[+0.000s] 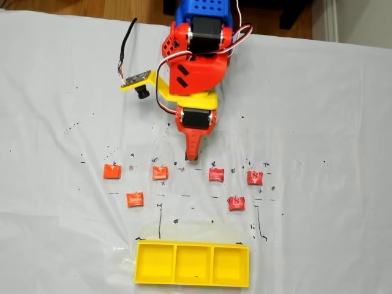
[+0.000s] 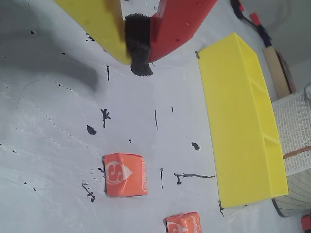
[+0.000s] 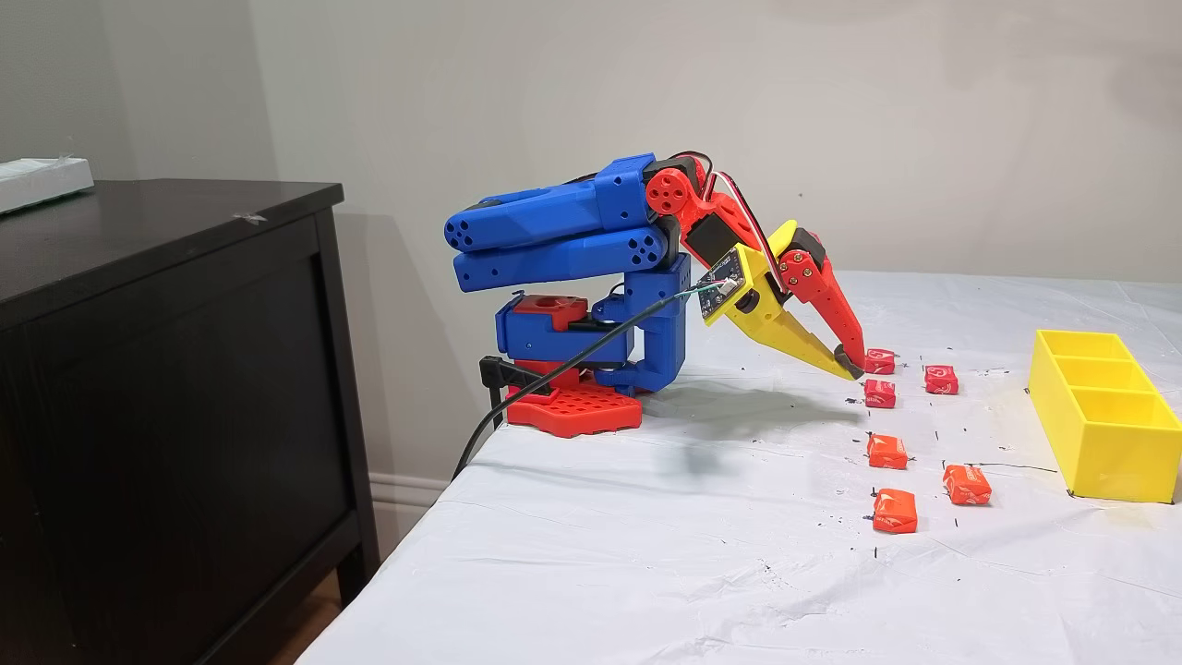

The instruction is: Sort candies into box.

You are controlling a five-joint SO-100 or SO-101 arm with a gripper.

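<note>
Gripper [image 1: 192,157] pinched closed on nothing, tip low over the cloth.
I see six candies [image 1: 160,173] loose on the white cloth [image 1: 318,122], the yellow box [image 1: 192,264] beyond them, compartments bare.

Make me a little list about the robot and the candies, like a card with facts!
Table cover: white cloth with black marks
Orange candies: three, at
Red candies: three, at
Box: yellow tray with three compartments, all empty
Gripper: shut, holding nothing, tip low between the orange and red groups
Candies in box: none yet
</note>
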